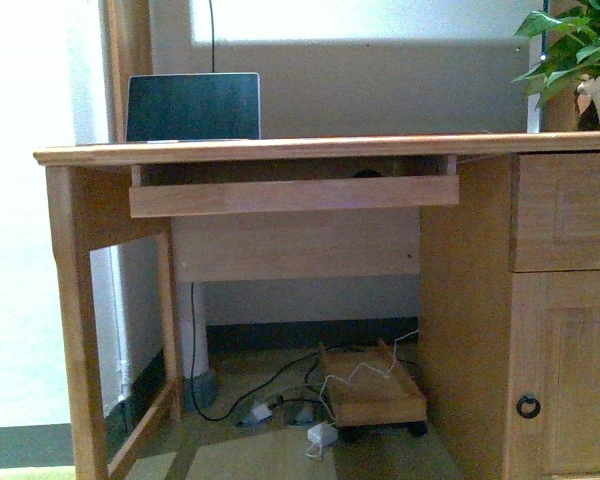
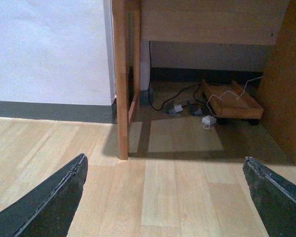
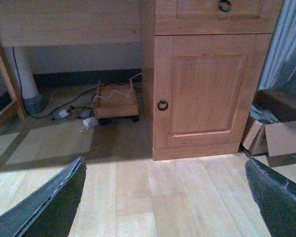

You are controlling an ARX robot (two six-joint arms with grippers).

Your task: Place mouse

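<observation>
Front view shows me only a dark hump, perhaps the mouse (image 1: 365, 172), on the pull-out tray (image 1: 293, 195) under the table (image 1: 280, 150), while my left end effector (image 2: 164, 160) and right end effector (image 3: 164, 162) gape empty above the floor (image 2: 177, 197), so I judge the placing unstarted.

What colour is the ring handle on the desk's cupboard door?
Black; the ring handle stands out against the light wooden cupboard door, clearest in the right wrist view.

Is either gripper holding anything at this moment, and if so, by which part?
Nothing is held. The left gripper and the right gripper are both open and empty, each in its own wrist view.
</observation>
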